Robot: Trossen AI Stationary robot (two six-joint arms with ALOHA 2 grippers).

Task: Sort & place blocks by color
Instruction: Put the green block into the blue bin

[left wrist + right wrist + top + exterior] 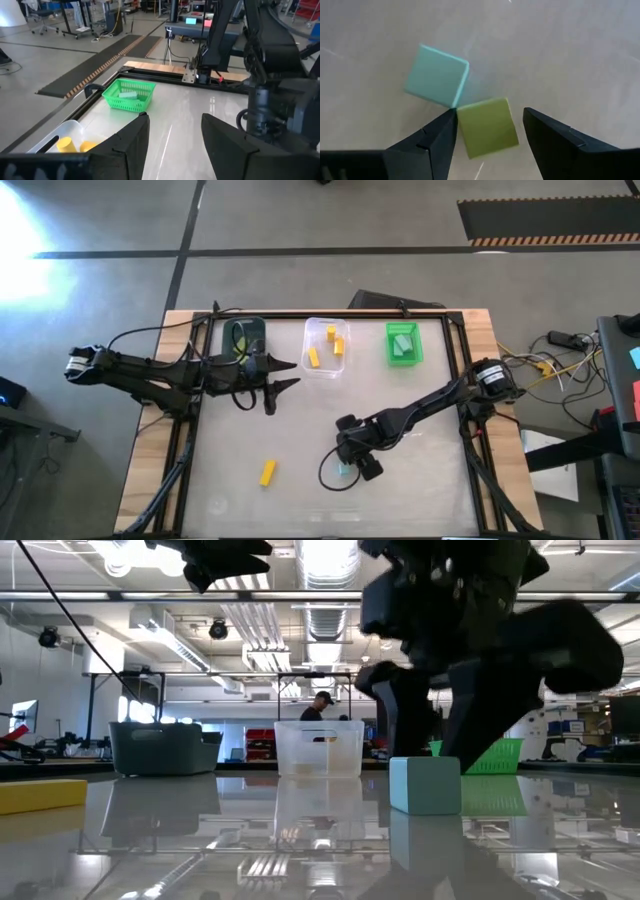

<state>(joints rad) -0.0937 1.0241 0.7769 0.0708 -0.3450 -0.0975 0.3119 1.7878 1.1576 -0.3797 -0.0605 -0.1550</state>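
Right end effector point(490, 125) hangs low over the near-centre of the worktop point(420, 480), jaws spread and empty, straddling a yellow-green cube point(487, 127). A teal cube point(437, 75) sits corner-to-corner with it, touching or very nearly

Handling, judged by look: small solid cubes, rigid, light, smooth-faced. They sit on a glossy reflective surface, so expect a cube to skate or spin if one finger arrives first. You should take the yellow-green cube across two opposite flat faces; it lies slightly skewed to the fingers, so square the wrist up or it will twist as the jaws close. Watch the inner finger beside the teal cube's corner, since a nudge there will push the neighbour away. No fragility worry

Left end effector point(172, 137) is held above the worktop just in front of the dark bin point(244, 336), fingers partly apart, nothing between them

Count from the high view:
- loose on the worktop: one yellow bar point(267, 471) left of centre, plus the two cubes under the right arm, so three
- clear bin point(310, 330): three yellow pieces, as far as you can separate them
- green basket point(390, 345): pale pieces, two or three, can't split them
- dark bin: something pale yellow-green inside, count unreadable
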